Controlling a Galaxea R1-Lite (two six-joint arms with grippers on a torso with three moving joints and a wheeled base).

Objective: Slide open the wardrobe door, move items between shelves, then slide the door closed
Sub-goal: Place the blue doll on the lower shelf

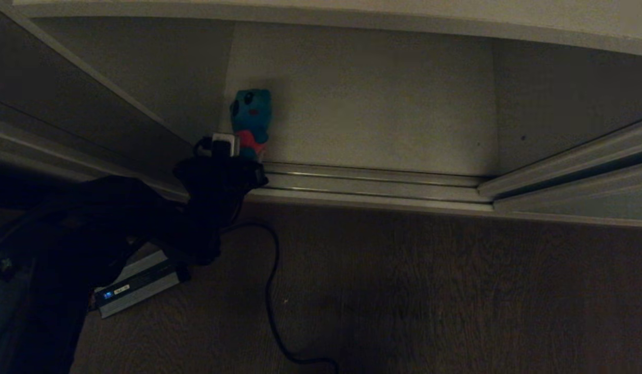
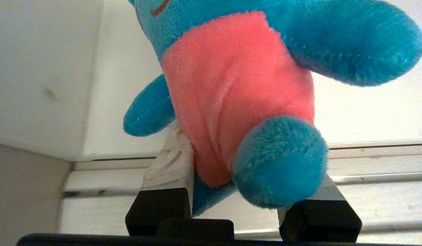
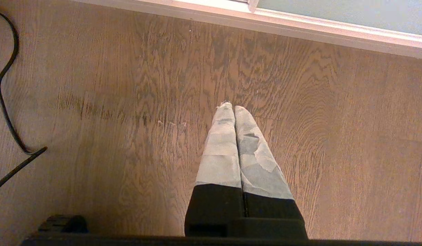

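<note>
**Operator:** Head view has the blue plush toy (image 1: 251, 120) upright at the front left corner of the bottom shelf (image 1: 383, 104), right behind the ribbed floor track (image 1: 373, 184). My left pincer (image 1: 232, 150) is at its base.

**Observer:** Is it holding, or just resting there?

**Operator:** Holding, as I read it. On the left wrist camera the 2 taped fingers (image 2: 170, 167) sit on either side of the toy's lower body, pressed into the red belly (image 2: 231, 92), with 1 blue foot bulging out over the far finger. So the left pincer is clenched on the toy, low down, near the legs.

**Observer:** How do you want to play the step?

**Operator:** I'd keep the squeeze steady, since plush gives and a low grip could let the head flop. I'd steer it clear of the cream side wall (image 2: 40, 75) just beside it and of the track lip, without dragging.

**Observer:** And the other arm?

**Operator:** My right pincer (image 3: 234, 109) is parked, fingertips pressed together on nothing, pointing at the wooden floor (image 3: 129, 85) in front of the wardrobe.
</note>
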